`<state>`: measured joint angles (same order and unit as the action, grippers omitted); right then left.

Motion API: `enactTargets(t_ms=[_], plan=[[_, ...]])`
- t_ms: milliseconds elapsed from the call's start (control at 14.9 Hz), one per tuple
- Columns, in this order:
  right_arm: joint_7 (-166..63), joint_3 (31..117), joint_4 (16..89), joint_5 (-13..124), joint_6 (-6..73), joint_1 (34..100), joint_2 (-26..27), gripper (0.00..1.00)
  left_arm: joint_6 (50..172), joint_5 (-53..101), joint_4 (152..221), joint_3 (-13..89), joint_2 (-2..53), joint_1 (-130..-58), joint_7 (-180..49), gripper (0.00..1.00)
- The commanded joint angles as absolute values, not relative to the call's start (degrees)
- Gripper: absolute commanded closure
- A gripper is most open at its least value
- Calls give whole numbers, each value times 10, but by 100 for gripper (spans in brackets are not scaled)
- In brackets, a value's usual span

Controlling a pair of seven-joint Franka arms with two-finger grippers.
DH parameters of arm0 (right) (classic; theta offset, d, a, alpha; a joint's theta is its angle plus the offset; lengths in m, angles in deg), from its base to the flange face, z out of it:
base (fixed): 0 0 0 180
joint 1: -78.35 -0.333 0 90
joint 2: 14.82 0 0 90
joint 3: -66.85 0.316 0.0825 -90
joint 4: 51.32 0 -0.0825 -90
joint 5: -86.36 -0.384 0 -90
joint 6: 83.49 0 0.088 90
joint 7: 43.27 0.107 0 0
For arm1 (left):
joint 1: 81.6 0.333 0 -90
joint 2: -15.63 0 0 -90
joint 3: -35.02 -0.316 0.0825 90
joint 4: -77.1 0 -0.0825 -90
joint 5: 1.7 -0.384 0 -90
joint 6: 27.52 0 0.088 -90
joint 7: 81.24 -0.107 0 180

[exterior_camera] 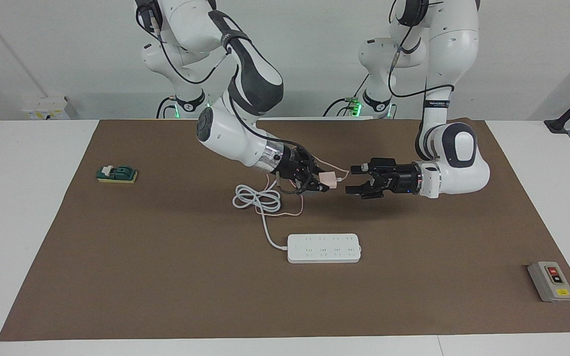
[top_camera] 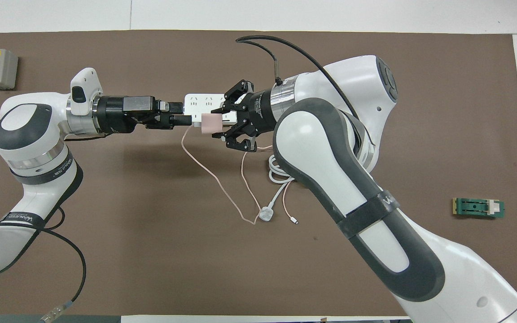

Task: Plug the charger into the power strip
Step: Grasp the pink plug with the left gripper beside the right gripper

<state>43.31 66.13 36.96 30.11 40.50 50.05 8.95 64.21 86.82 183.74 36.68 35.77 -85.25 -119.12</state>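
My right gripper (exterior_camera: 321, 184) is shut on the pale pink charger (exterior_camera: 330, 180) and holds it in the air above the brown mat, between the robots and the power strip. In the overhead view the charger (top_camera: 210, 123) covers part of the power strip (top_camera: 199, 102). Its thin pink cable (top_camera: 216, 179) hangs down to the mat. My left gripper (exterior_camera: 353, 180) is open, level with the charger, with a small gap between its tips and the charger; it also shows in the overhead view (top_camera: 186, 114). The white power strip (exterior_camera: 323, 247) lies flat on the mat.
The strip's thick white cord (exterior_camera: 258, 198) lies coiled under my right gripper, and its round white plug (top_camera: 266, 213) lies nearer to the robots. A grey button box (exterior_camera: 550, 281) sits toward the left arm's end. A green block (exterior_camera: 117, 173) sits toward the right arm's end.
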Motion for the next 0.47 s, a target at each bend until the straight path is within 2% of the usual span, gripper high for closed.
enactTargets(t_ms=[0, 403], plan=[[443, 659, 355, 291, 410, 498, 98, 100, 632, 880, 1833, 362, 364, -862, -1211, 0], [443, 659, 355, 291, 410, 498, 98, 100, 629, 880, 1846, 362, 357, -866, -1213, 0]])
